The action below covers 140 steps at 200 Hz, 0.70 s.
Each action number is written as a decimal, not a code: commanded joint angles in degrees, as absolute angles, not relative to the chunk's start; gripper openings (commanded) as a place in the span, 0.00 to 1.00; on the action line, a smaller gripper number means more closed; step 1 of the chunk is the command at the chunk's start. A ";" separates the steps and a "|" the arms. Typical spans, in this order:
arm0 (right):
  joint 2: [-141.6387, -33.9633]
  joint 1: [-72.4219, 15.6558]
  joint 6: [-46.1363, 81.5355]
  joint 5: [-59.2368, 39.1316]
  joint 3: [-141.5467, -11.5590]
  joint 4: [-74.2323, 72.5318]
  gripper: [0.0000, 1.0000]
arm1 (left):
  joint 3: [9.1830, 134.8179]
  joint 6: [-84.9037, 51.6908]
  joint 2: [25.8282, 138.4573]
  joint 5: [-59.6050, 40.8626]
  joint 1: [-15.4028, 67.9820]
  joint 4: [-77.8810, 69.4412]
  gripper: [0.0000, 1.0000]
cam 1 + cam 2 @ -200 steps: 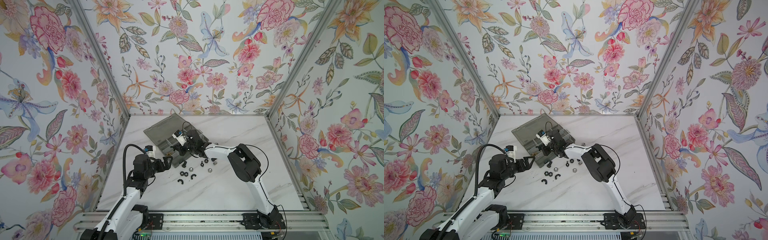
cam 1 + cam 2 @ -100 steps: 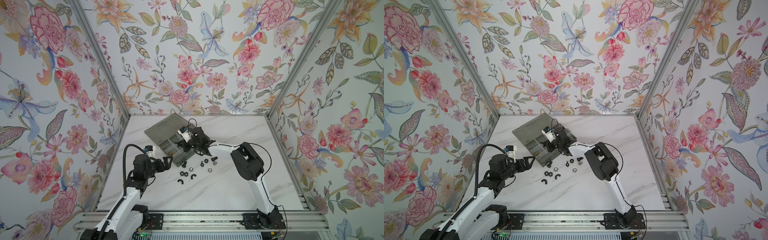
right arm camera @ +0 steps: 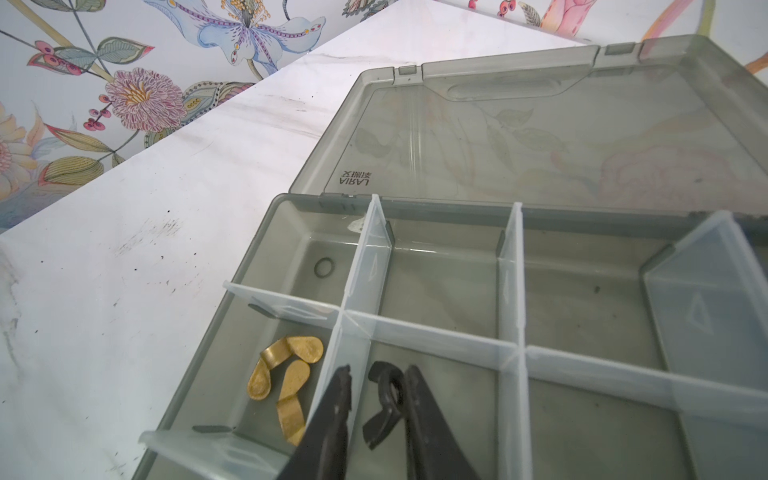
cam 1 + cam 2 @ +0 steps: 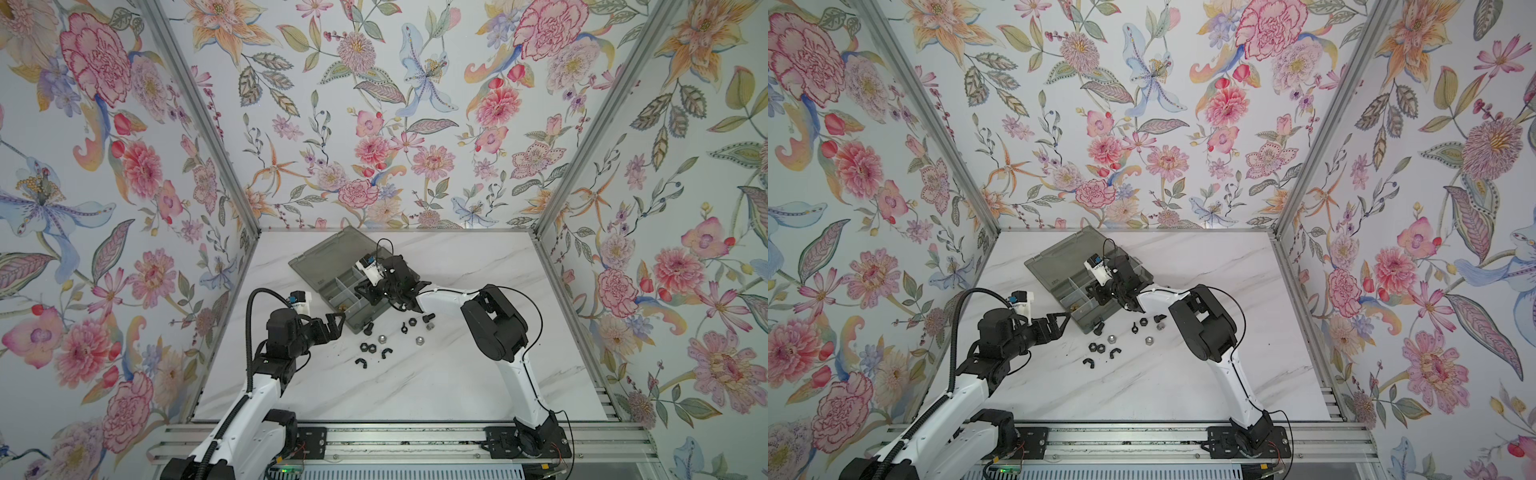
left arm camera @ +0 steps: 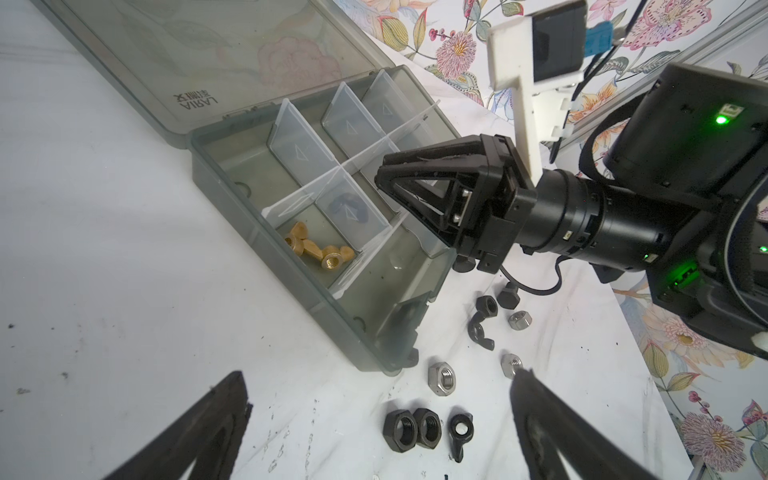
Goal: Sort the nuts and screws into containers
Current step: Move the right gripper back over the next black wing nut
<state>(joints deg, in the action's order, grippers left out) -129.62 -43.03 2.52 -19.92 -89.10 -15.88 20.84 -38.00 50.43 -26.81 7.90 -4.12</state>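
Inside corner compartment [image 3: 232, 349], brass wing nuts [image 3: 293, 376]

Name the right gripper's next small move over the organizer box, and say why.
Probably open the right gripper a little wider. Its jaws stand slightly apart over a compartment beside the brass wing nuts, yet the black wing nut leans against one finger and seems not fully dropped.
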 commanded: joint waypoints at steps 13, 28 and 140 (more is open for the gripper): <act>-126.26 -42.85 1.68 -19.18 -88.09 -14.96 0.32 | 20.17 -38.49 49.73 -27.33 8.26 -4.04 1.00; -124.86 -42.89 1.43 -19.21 -87.01 -15.39 0.32 | 20.21 -38.50 49.83 -27.17 8.26 -4.10 0.99; -100.93 -42.97 -2.44 -22.02 -64.28 -7.10 0.40 | 19.58 -40.21 53.89 -27.47 8.35 -8.07 0.99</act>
